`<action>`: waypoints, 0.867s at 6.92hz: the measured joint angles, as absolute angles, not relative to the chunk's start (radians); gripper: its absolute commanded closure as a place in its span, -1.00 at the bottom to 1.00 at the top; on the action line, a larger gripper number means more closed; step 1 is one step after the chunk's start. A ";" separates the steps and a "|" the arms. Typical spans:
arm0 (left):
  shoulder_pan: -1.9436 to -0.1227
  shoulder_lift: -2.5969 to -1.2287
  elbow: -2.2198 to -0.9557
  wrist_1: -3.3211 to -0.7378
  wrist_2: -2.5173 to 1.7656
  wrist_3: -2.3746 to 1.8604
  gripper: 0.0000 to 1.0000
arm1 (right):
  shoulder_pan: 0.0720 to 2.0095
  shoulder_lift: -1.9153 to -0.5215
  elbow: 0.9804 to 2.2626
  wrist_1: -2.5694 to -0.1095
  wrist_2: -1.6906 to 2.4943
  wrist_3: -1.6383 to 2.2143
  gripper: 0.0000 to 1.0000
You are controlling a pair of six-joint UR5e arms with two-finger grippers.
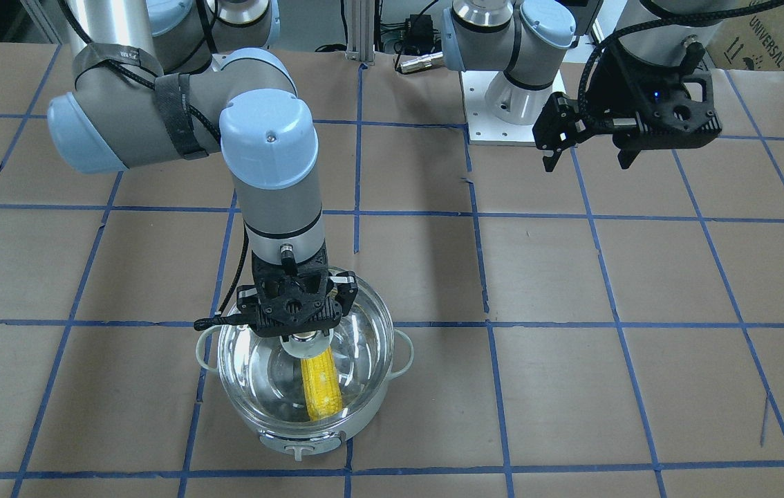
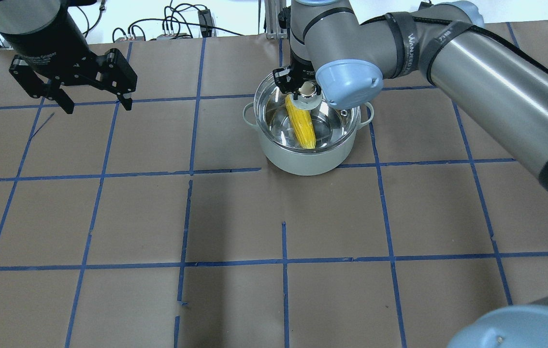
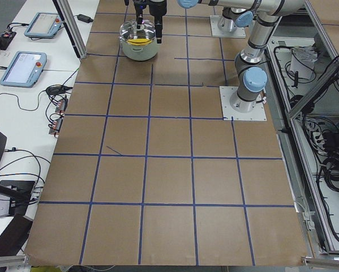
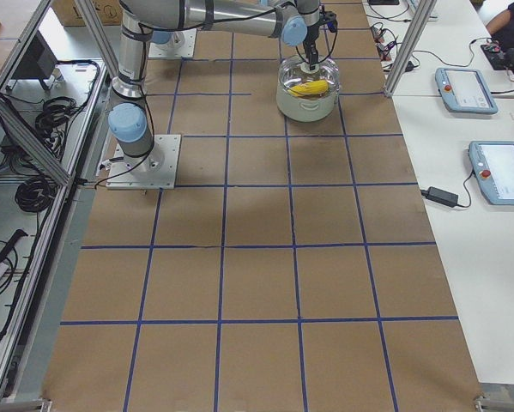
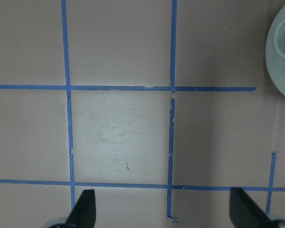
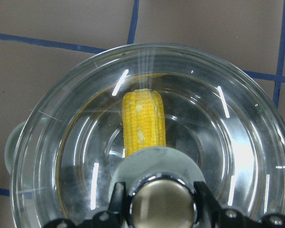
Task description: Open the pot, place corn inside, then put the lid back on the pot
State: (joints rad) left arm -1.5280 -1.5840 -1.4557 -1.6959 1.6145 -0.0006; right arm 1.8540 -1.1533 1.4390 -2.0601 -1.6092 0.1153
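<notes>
The pale grey-white pot stands on the table with the yellow corn lying inside it. The clear glass lid covers the pot at its rim. My right gripper comes down from above and is shut on the lid's knob, one finger on each side of the metallic cap. The corn shows through the glass. In the overhead view the pot, corn and right gripper sit at the far centre. My left gripper is open and empty, hovering far to the left.
Brown paper with a blue tape grid covers the table. The left wrist view shows bare paper between the open fingertips and a pale round edge of the pot at upper right. The arm base plate is at the back.
</notes>
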 measured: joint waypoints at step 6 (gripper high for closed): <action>-1.523 -1.587 -1.460 -1.693 1.594 0.081 -0.99 | 1.839 -1.139 1.435 -2.060 -1.613 0.088 0.39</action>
State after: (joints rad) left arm -1.5231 -1.5866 -1.4597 -1.6927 1.5937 0.0806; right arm 1.8391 -1.1392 1.4348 -2.0599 -1.6126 0.0881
